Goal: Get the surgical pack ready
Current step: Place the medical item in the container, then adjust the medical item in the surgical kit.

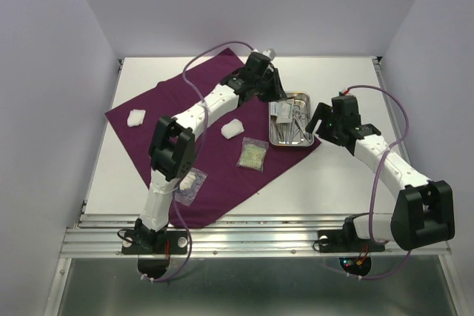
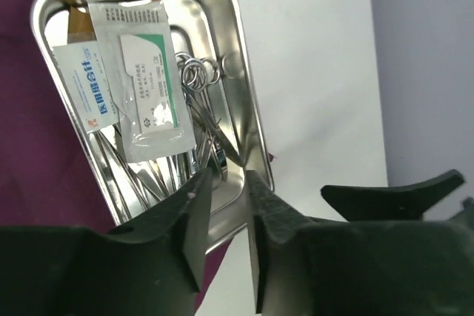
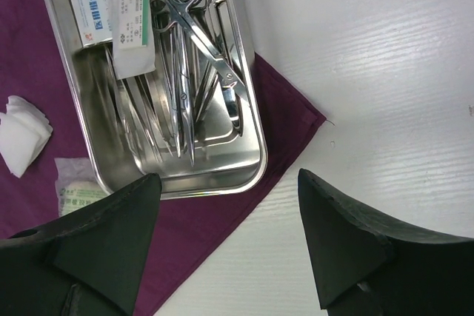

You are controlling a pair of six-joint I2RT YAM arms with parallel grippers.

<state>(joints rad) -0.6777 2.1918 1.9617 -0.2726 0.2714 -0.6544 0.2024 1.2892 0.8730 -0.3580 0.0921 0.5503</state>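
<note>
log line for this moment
left gripper part open, empty, at steel tray | right gripper open, empty, near tray | scissors, packets in tray | gauze on cloth

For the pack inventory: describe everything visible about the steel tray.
The steel tray is a shallow, shiny rectangle with rounded corners and a rolled rim. It lies flat at the right corner of the purple cloth, its far end over the white table. Inside lie scissors, further slim metal instruments and printed packets, stacked partly over one another. The left claw hangs just above its edge; contact cannot be judged.
</note>
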